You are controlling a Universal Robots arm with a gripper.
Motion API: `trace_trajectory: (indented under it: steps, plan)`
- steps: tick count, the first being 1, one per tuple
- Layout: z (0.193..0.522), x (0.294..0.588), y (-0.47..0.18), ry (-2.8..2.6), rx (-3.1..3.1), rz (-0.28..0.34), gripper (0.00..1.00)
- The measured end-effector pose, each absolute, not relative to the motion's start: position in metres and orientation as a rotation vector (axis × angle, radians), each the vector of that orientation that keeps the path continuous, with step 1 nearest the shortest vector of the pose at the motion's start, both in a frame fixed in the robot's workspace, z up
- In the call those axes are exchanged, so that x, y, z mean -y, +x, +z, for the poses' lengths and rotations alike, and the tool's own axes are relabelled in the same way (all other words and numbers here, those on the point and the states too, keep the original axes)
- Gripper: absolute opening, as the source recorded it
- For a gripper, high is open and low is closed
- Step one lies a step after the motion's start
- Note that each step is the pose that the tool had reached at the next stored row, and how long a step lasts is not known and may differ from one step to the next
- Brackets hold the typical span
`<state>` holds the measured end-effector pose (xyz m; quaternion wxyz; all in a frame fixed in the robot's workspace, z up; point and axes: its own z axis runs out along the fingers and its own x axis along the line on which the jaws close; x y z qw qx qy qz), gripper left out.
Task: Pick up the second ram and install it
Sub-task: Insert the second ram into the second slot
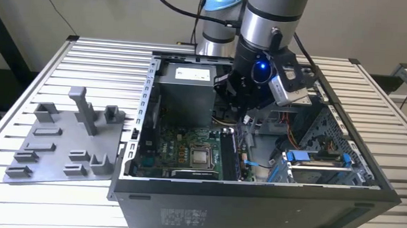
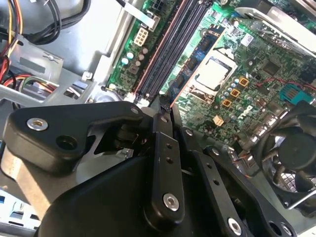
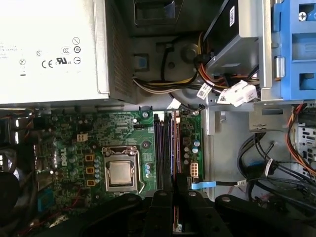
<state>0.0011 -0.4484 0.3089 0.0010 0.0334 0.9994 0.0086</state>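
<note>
Inside open black PC case (image 1: 255, 200), frame centre, black gripper (image 1: 242, 113) hangs over green motherboard's (image 1: 180, 149) long black slots (image 1: 228, 154); it's almost closed. Grey plastic tray (image 1: 55, 148) on desk (image 1: 87, 61), left.

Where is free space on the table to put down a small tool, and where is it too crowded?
Bare slatted table lies behind the grey holder tray, beside the computer case on the exterior view's left. Inside the case it is crowded: the gripper hangs above the motherboard, between the power supply and the drive cage.
</note>
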Motion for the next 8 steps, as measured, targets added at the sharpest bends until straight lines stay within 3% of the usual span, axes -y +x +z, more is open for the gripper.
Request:
trace_trajectory:
  steps: [8]
  plan:
    - [0.3038, 0.4484, -0.0016, 0.105, -3.138, 0.027, 0.14]
